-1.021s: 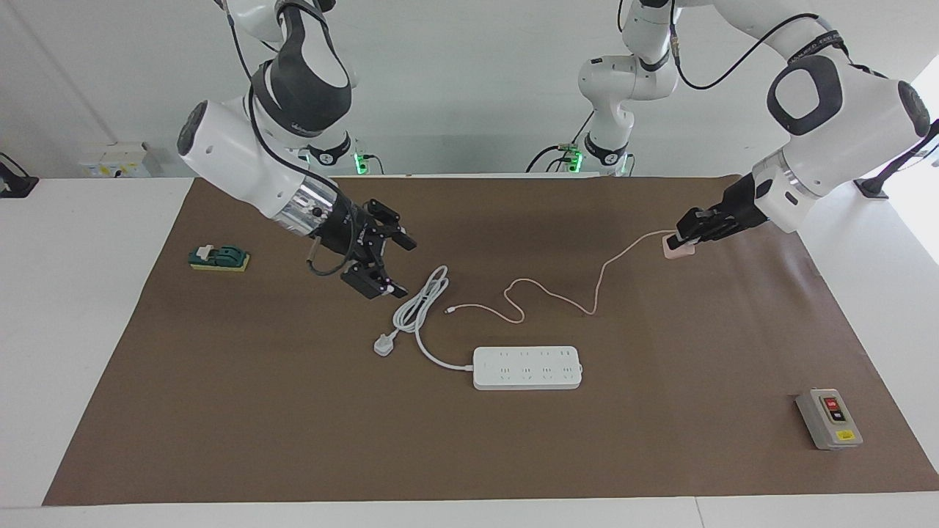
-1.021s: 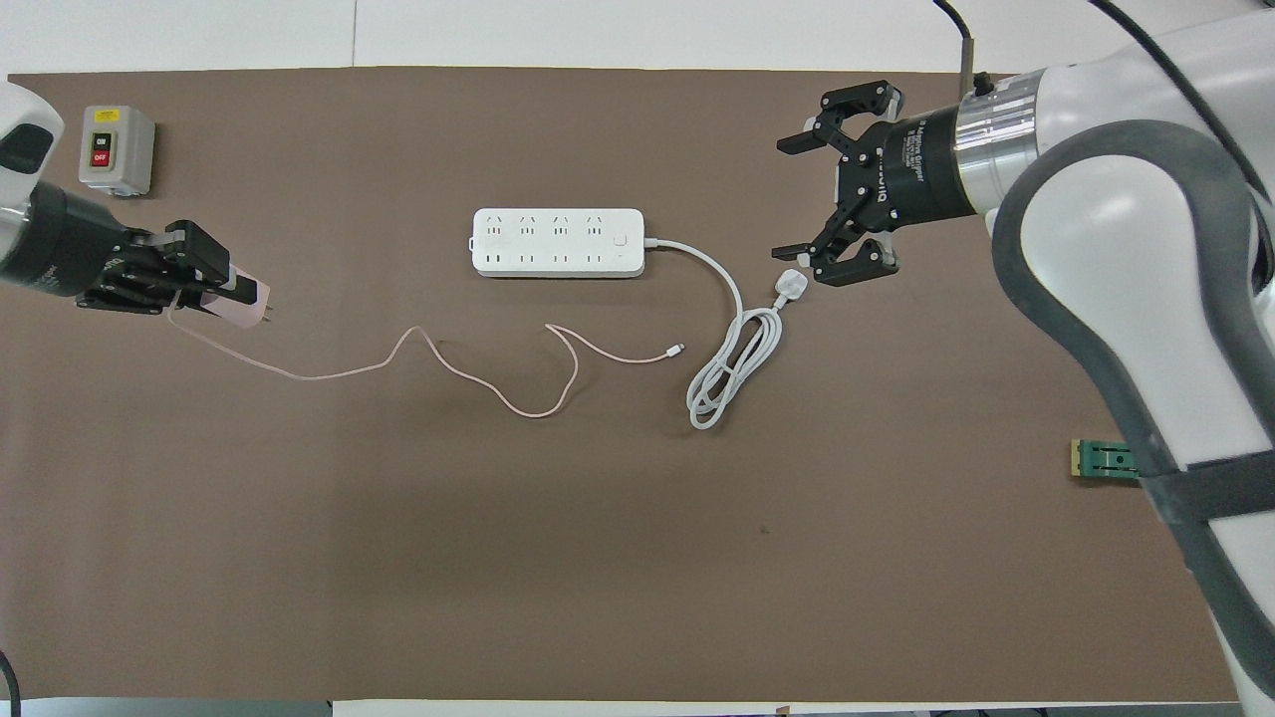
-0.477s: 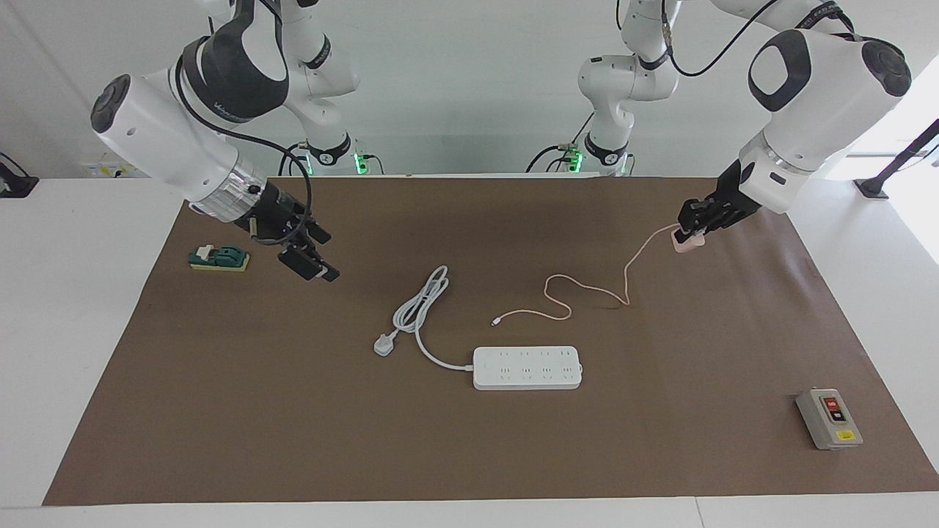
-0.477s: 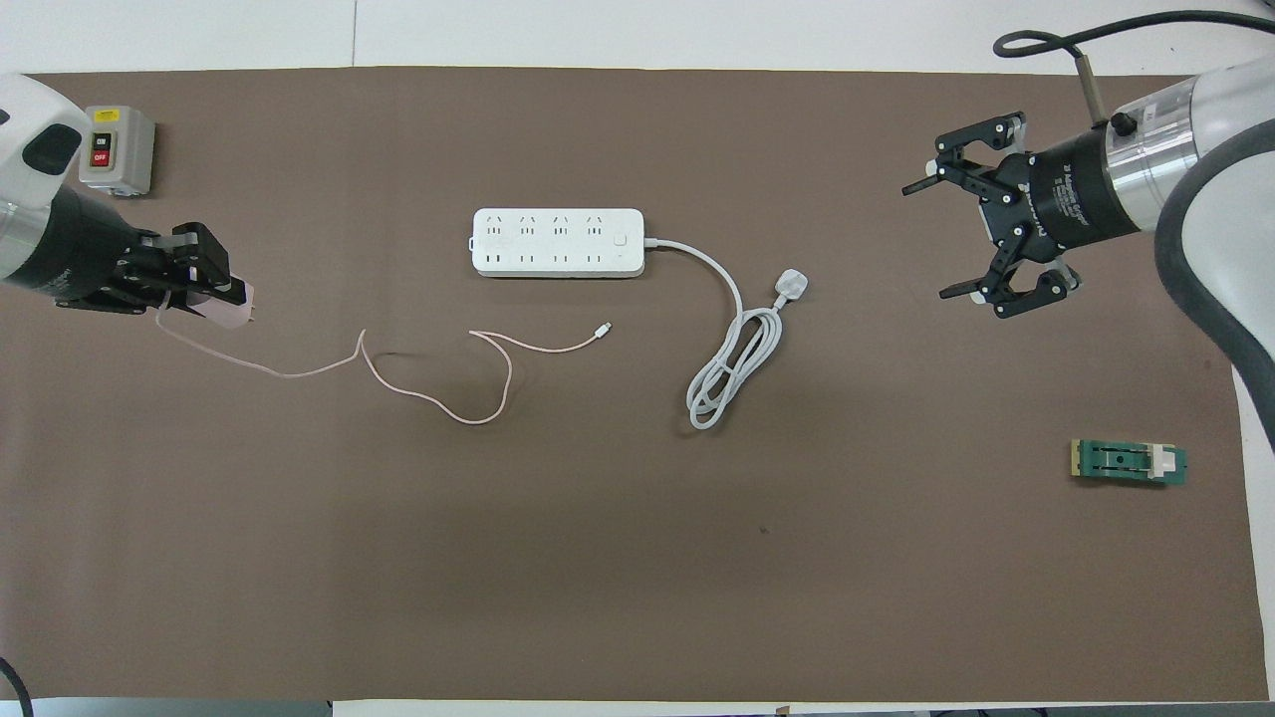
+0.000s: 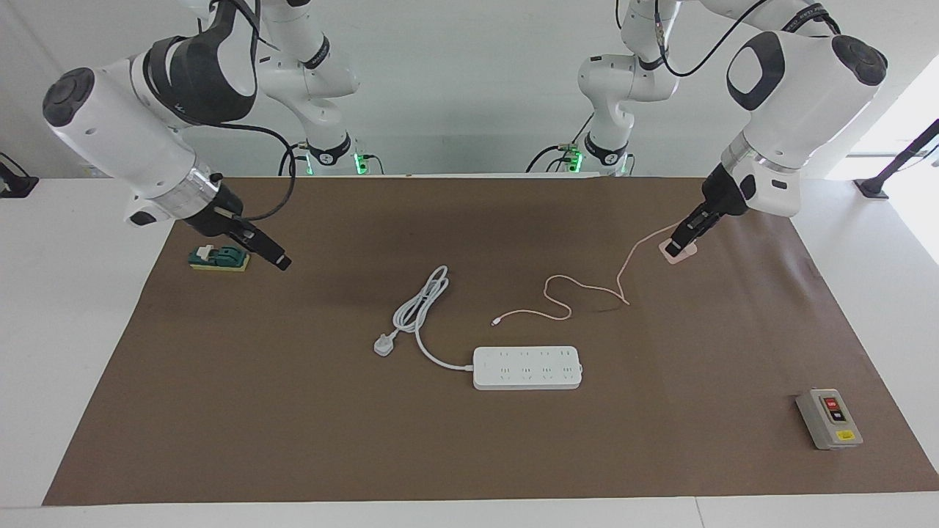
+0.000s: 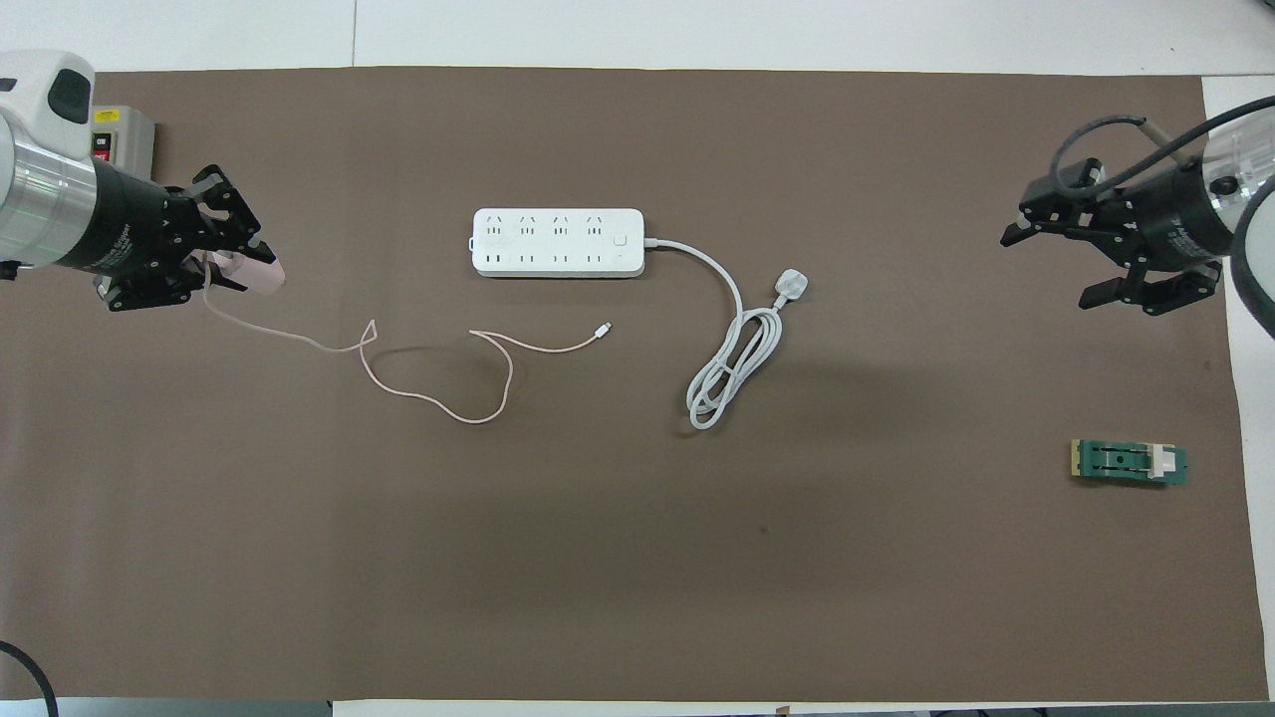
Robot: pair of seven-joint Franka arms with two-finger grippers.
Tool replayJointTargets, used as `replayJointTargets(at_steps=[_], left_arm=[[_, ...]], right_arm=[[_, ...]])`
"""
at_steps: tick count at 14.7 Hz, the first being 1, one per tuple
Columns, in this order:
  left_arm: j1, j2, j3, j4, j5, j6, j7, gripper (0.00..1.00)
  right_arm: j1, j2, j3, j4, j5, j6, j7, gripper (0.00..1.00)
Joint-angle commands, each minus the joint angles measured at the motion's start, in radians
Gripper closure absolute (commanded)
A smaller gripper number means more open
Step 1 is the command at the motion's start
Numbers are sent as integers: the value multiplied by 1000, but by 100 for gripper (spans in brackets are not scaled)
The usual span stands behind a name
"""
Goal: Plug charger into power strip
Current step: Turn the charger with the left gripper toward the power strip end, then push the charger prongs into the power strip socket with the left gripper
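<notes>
1. Firmly, the left gripper (image 5: 678,244) clamps the charger (image 5: 679,250) toward the left arm's end from the power strip (image 5: 527,367).
2. Meanwhile, the right gripper (image 5: 281,262) hangs with jaws spread wide, well apart from the power strip.

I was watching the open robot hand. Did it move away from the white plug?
Yes. The right gripper swung away from the white plug, toward the right arm's end of the table.

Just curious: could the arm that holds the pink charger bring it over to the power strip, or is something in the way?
Probably yes. The left gripper is shut on the charger, and only bare mat and the charger's own thin cable lie between it and the power strip.
</notes>
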Motion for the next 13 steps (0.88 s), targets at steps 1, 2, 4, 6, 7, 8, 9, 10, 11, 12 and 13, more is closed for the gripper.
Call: replayJointTargets(at_steps=[1, 2, 4, 6, 7, 8, 9, 10, 11, 12, 13], left_arm=[[-71, 10, 8, -21, 101, 43, -246, 100], [-85, 42, 8, -15, 104, 72, -398, 100], [-105, 73, 8, -10, 121, 101, -590, 100], [-143, 119, 9, -1, 133, 104, -702, 100], [-158, 160, 9, 11, 153, 109, -764, 100], [-174, 214, 9, 54, 182, 122, -834, 100], [-182, 254, 9, 88, 188, 138, -882, 100], [-183, 283, 9, 103, 190, 139, -913, 100], [-191, 306, 9, 117, 191, 145, -939, 100], [-214, 337, 15, 143, 193, 156, -964, 100], [-223, 366, 20, 171, 193, 158, -984, 100]], right_arm=[[-44, -36, 12, -15, -92, -12, -232, 0], [-52, -41, 12, -15, -119, -12, -309, 0], [-57, -66, 12, -15, -208, -13, -447, 0], [-58, -96, 14, -15, -261, -42, -521, 0], [-58, -107, 14, -15, -262, -64, -523, 0], [-60, -127, 14, -18, -262, -84, -524, 0], [-60, -144, 14, -21, -264, -107, -526, 0], [-60, -162, 14, -26, -265, -130, -543, 0], [-63, -184, 14, -42, -273, -150, -556, 0], [-72, -205, 14, -67, -279, -151, -566, 0], [-77, -225, 14, -85, -282, -150, -573, 0]])
